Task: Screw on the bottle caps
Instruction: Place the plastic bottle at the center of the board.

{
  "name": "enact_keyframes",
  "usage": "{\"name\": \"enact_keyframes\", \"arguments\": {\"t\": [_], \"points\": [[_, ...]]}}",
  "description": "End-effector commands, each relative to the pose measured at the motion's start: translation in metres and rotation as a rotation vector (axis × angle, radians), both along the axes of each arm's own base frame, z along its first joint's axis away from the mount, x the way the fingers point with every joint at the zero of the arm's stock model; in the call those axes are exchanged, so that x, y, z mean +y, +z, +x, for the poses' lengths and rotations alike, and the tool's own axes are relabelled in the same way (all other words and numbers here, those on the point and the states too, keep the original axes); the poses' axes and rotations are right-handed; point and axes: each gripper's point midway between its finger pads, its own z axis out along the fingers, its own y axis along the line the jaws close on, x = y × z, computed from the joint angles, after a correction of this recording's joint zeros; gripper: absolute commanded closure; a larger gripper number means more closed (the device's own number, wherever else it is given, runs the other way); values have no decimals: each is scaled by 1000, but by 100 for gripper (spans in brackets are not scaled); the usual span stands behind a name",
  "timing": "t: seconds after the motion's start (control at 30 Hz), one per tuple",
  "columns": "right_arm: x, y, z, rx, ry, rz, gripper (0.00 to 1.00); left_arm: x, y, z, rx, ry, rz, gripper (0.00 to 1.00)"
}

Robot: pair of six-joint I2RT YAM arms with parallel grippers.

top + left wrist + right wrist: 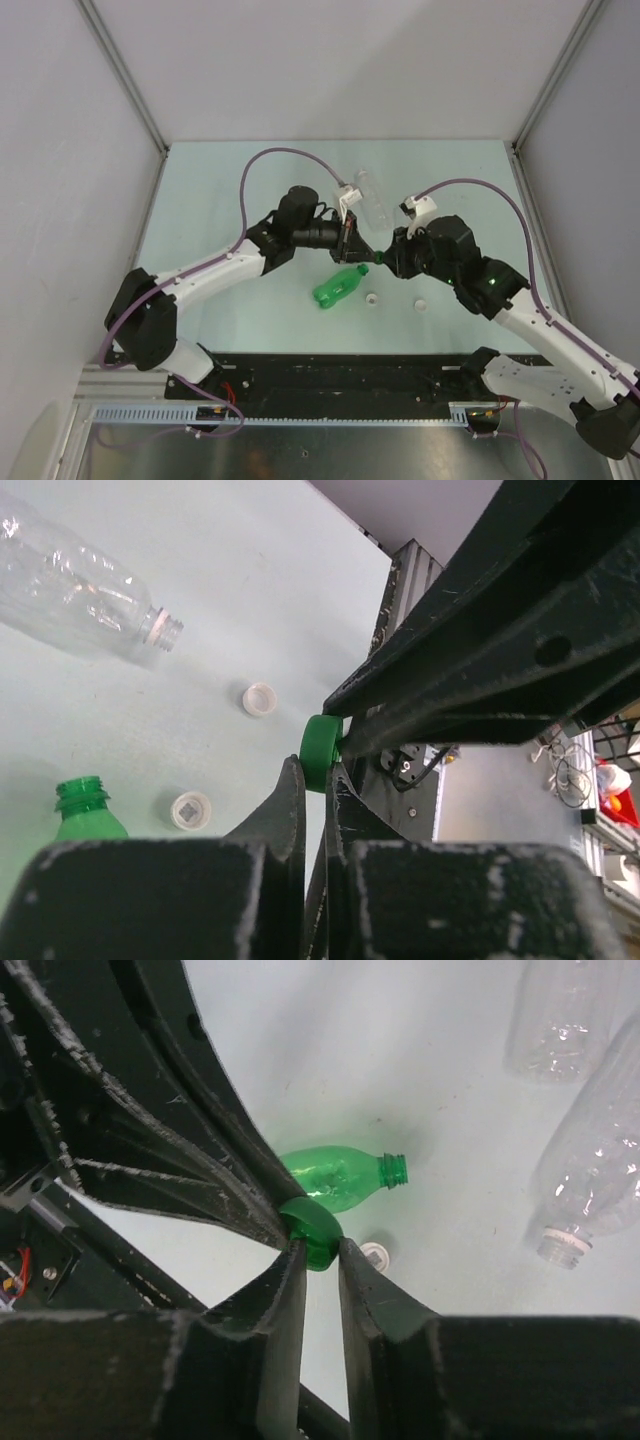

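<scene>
While the left gripper (316, 772) pinches the green cap (322, 750), the right gripper (320, 1250) is letting go of it.

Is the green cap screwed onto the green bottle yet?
No: the green bottle lies with its threaded neck bare, while the green cap sits in the left gripper.

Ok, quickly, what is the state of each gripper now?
Left gripper: closed on the green cap.
Right gripper: opening to release the same cap.
</scene>
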Motion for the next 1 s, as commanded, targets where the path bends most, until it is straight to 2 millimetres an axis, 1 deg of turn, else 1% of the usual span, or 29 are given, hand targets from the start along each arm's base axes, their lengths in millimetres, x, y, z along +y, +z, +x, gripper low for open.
{"name": "enact_keyframes", "arguments": {"t": [0.0,0.07,0.13,0.23,0.3,0.33,0.4,0.47,0.57,0.63,0.7,0.83,0.97], "points": [[15,45,-14,-61,85,140,67,-8,30,7,-186,-60,-61,100],[11,51,-17,-63,70,164,51,-6,34,10,-273,-68,-63,100],[3,59,-17,-65,31,200,37,-2,40,10,-398,-95,-75,100],[-13,75,-19,-62,-43,282,14,6,47,-1,-639,-190,-97,100],[-24,85,-21,-41,-80,352,6,14,50,-16,-808,-279,-123,100],[-27,88,-24,-19,-85,388,4,18,52,-22,-894,-308,-134,100],[-27,92,-34,54,-34,457,3,24,56,-34,-1057,-350,-147,100],[-22,93,-47,174,51,528,4,30,63,-42,-1233,-371,-149,100],[-15,90,-56,348,154,596,10,36,69,-53,-1461,-390,-137,100],[-6,88,-62,409,236,603,13,40,72,-59,-1562,-404,-140,100],[3,88,-68,413,312,593,14,41,75,-61,-1609,-405,-137,100],[20,88,-78,367,410,552,15,42,79,-62,-1628,-407,-134,100],[33,84,-86,380,473,534,21,43,79,-72,-1641,-440,-164,100]]}}
